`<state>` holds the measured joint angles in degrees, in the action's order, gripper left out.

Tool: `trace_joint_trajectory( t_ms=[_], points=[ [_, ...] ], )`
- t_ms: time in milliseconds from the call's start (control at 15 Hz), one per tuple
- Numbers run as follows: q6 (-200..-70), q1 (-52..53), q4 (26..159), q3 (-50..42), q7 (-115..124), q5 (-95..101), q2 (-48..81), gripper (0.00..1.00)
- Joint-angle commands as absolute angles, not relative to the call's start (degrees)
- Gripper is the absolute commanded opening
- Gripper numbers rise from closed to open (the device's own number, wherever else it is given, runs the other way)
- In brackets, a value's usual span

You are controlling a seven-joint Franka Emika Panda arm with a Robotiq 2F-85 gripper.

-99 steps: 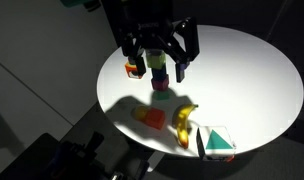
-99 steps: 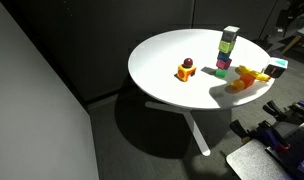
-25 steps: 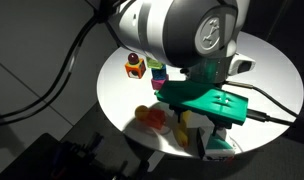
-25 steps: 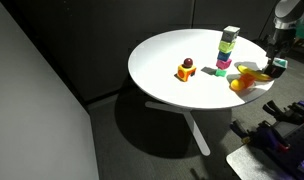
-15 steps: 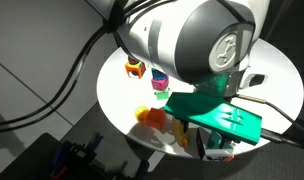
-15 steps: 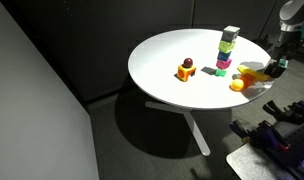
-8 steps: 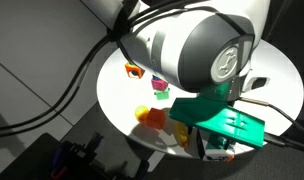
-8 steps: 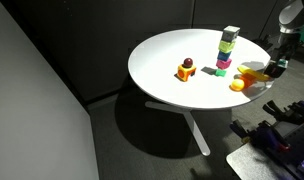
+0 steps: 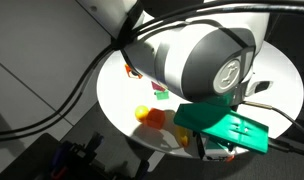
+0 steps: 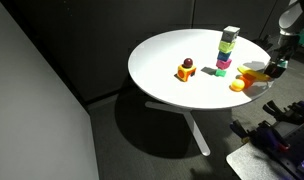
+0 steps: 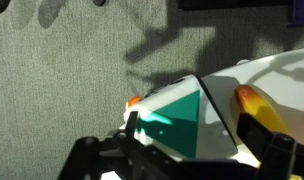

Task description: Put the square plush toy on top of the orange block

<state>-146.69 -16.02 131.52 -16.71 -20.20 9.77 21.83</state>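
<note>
The square plush toy (image 11: 177,125), white with a teal triangle, fills the wrist view at the table's rim. My gripper (image 11: 187,152) is open, with one dark finger on each side of the toy. In an exterior view the gripper (image 10: 277,68) hangs low over the table's edge and partly hides the toy. The orange block (image 9: 150,117) lies on the white table, apart from the gripper, and also shows in the exterior view from further off (image 10: 236,86). My arm hides part of the toy and most of the gripper in the close exterior view.
A yellow banana (image 11: 254,104) lies right beside the toy, between it and the orange block (image 10: 254,73). A tall stack of coloured blocks (image 10: 228,50) and a small orange-yellow piece with a dark top (image 10: 186,69) stand further in on the round white table (image 10: 172,55). The toy sits close to the table edge.
The arm has come down a long way and moved sideways, over the toy at the table's edge. The blocks, the banana and the toy have not moved.
</note>
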Motion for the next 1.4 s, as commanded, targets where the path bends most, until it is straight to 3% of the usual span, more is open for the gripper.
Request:
trace_joint_trajectory(
  t_ms=[0, 267, 333, 400, 867, 1067, 1133, 1333],
  points=[
    [-148.6, -17.3, 130.7, -16.3, -19.8, 11.5, 23.3, 1.00],
    [-148.6, -17.2, 130.2, -16.2, -19.4, 11.3, 24.6, 1.00],
    [-147.9, -17.3, 130.0, -16.0, -19.6, 10.9, 24.7, 0.75],
    [-147.6, -17.3, 129.9, -16.0, -19.4, 10.8, 24.7, 0.73],
    [-141.6, -16.6, 129.4, -17.1, -18.1, 11.7, 21.7, 0.24],
    [-137.4, -16.3, 128.8, -17.9, -16.8, 12.4, 20.6, 0.07],
    [-136.3, -16.3, 128.6, -18.1, -16.4, 12.8, 20.1, 0.09],
    [-134.0, -16.1, 128.0, -18.3, -14.8, 14.0, 18.7, 0.05]
  ],
)
